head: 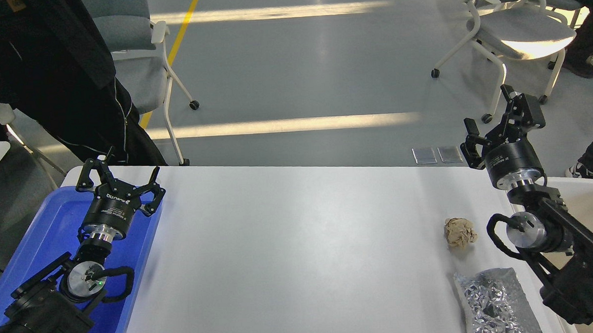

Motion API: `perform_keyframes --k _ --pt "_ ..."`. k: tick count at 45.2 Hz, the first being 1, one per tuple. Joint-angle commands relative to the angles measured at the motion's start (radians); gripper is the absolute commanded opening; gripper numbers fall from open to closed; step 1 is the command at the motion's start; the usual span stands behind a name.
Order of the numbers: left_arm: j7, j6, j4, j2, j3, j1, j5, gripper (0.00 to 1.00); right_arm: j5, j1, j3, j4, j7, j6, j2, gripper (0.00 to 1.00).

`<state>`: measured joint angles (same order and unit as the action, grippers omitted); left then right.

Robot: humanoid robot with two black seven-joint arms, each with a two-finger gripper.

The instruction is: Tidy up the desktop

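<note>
White and glossy, the tabletop (299,245) filled the lower half of the view; against it, a blue tray (47,234) overlapped its left end and a foil bag (498,302) lay at its right front, a crumpled paper ball (460,232) just behind. Both light scraps could skid from a careless pinch. Left tool (119,185) hovered over the tray, right tool (492,130) past the tabletop's far right corner; both spread wide, holding nothing.

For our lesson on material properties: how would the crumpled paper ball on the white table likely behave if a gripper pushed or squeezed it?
The crumpled paper ball looks light, so a push would probably scoot it. Its roundish, lumpy shape might roll unevenly. Its creases suggest it would squash when squeezed.
</note>
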<state>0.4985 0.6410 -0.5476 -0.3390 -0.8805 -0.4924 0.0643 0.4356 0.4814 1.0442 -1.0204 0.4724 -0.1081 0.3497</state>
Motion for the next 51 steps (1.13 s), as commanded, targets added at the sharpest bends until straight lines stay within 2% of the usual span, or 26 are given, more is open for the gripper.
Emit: perform_keyframes --k 1,14,28,51 --pt "0.000 0.000 0.000 0.000 0.000 0.000 0.000 1.00 -0.007 -0.001 -0.010 0.042 0.000 0.004 -0.037 1.00" --pt "0.000 0.000 0.000 0.000 0.000 0.000 0.000 1.00 -0.029 -0.067 -0.013 0.066 0.000 0.010 -0.048 1.00" --pt "0.000 0.000 0.000 0.000 0.000 0.000 0.000 1.00 -0.181 -0.095 -0.001 0.068 0.000 0.134 -0.067 1.00" --pt "0.000 0.000 0.000 0.000 0.000 0.000 0.000 1.00 -0.182 -0.093 -0.007 0.077 0.000 0.130 -0.066 1.00"
